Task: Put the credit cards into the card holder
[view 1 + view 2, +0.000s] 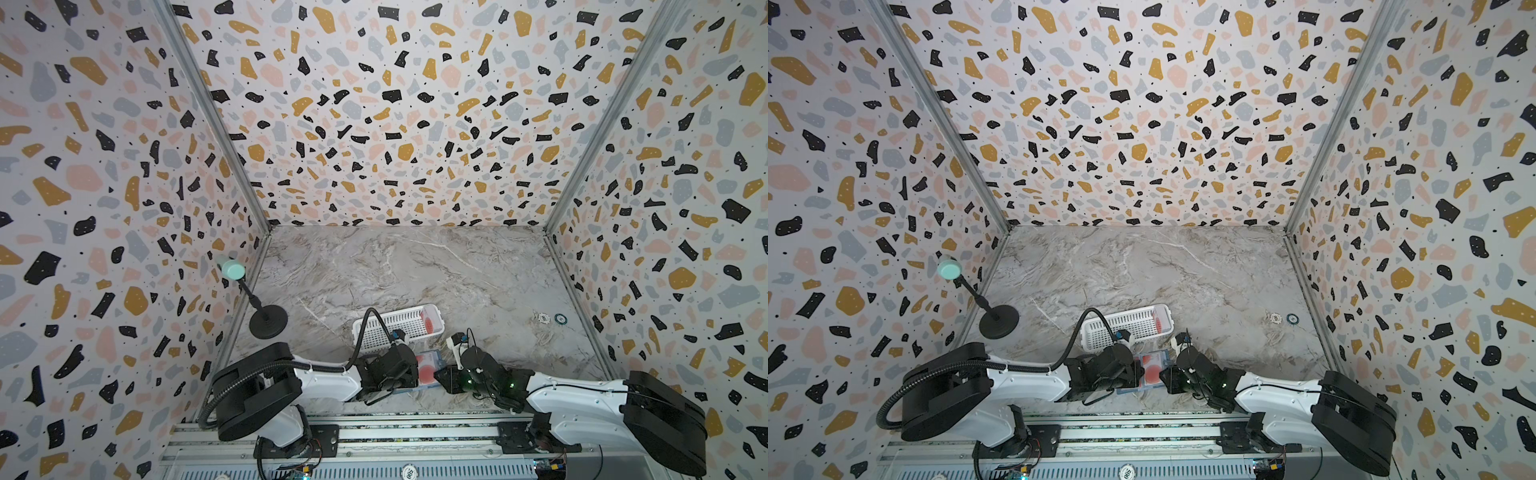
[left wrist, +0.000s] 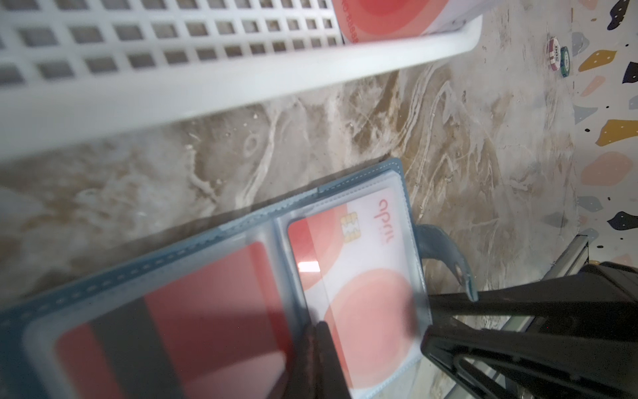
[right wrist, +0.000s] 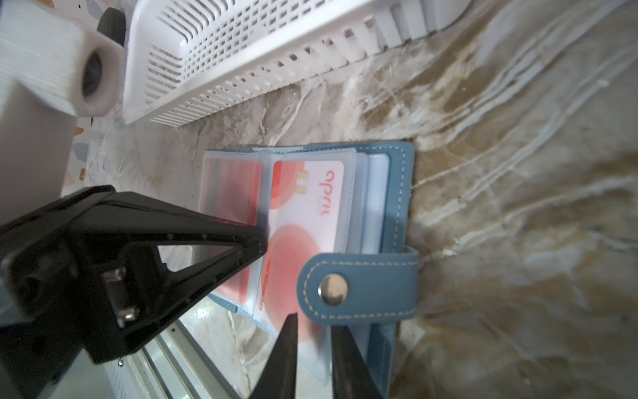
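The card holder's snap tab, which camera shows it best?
The right wrist view: the snap tab lies flat, its metal stud facing the camera. The left wrist view shows it edge-on and curled; both top views hide it.

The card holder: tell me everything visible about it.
The card holder is a slate-blue, leather-like booklet with pale stitching, a snap tab and clear pockets. It lies open on the marble table beside the white basket, cards showing through its pockets. The left tool, shut, presses a pocket; the right tool straddles the pocket's edge.
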`<action>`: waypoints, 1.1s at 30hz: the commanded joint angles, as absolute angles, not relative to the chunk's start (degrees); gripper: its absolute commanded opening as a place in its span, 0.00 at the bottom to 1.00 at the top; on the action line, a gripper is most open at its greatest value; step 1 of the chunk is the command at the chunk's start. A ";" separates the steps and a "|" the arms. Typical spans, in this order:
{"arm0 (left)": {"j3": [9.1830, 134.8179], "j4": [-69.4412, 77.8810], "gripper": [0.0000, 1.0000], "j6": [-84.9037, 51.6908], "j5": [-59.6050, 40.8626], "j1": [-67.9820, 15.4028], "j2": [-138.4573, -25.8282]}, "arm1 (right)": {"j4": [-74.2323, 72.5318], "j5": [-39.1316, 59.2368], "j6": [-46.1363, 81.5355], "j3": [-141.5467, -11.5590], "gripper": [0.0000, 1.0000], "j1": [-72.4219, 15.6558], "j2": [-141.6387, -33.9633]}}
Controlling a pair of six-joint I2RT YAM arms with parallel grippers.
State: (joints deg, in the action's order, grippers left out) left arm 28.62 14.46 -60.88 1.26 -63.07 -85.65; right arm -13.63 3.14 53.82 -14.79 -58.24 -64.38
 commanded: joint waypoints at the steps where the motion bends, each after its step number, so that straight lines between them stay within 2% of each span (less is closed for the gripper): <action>1: 27.25 13.98 0.00 -61.26 -0.09 -63.37 -86.84 | -11.58 2.11 54.91 -14.42 0.20 -58.03 -63.19; 15: 27.00 16.70 0.00 -61.96 -0.79 -63.37 -87.30 | -11.35 2.49 55.81 -14.81 0.20 -57.76 -65.09; 23: 26.63 19.64 0.00 -62.66 -1.61 -63.34 -87.34 | -16.06 5.17 54.48 -13.71 0.18 -57.47 -63.62; 33: 25.56 21.39 0.00 -63.44 -2.67 -63.28 -83.80 | -15.78 5.21 52.80 -14.79 0.17 -57.65 -62.81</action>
